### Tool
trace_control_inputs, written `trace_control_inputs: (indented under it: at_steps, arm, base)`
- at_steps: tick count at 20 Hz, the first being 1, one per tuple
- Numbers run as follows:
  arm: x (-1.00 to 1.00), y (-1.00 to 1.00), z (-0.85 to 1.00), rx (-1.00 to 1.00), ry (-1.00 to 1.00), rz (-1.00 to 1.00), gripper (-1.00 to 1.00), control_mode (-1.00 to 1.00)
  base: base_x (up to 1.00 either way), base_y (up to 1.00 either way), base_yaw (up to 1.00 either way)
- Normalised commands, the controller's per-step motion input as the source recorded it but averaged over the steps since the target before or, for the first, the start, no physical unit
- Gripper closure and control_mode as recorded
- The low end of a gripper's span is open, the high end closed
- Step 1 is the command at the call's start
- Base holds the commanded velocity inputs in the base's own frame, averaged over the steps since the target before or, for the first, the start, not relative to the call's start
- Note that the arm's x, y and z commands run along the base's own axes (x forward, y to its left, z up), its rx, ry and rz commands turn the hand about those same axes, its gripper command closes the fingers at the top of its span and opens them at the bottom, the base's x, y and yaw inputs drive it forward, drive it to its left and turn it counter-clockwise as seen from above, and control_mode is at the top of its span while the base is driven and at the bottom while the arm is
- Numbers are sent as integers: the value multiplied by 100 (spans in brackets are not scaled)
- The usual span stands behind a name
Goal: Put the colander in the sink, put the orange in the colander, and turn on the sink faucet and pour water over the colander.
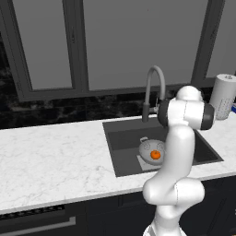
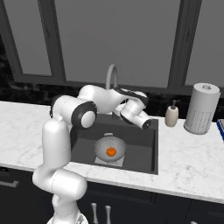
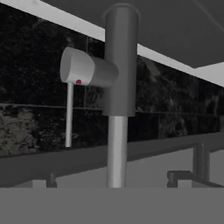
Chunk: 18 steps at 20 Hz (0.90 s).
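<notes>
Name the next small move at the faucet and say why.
Probably ease the gripper forward to the faucet handle. The orange already sits in the colander in the sink, no water runs, and the open jaws face the stem.

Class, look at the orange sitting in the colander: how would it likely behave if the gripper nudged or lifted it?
The orange is a smooth ball, so a nudge would probably roll it, though the colander walls should catch it. It looks small and firm, likely light. Its round surface might slip between flat fingers.
</notes>
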Motion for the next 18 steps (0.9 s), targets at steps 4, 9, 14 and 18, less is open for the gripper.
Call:
trace_control_inputs:
  at_steps: [4, 9, 14, 18]
  arm:
    - [48, 0, -26, 0, 0, 0, -100, -100]
    - [57, 0, -2, 3, 0, 0, -100, -100]
    - [54, -3, -2, 4, 0, 0, -100, -100]
    - [41, -14, -14, 4, 0, 0, -100, -100]
  base:
    - [0, 0, 0]
    - [0, 0, 0]
    - [0, 0, 0]
    - [0, 0, 0]
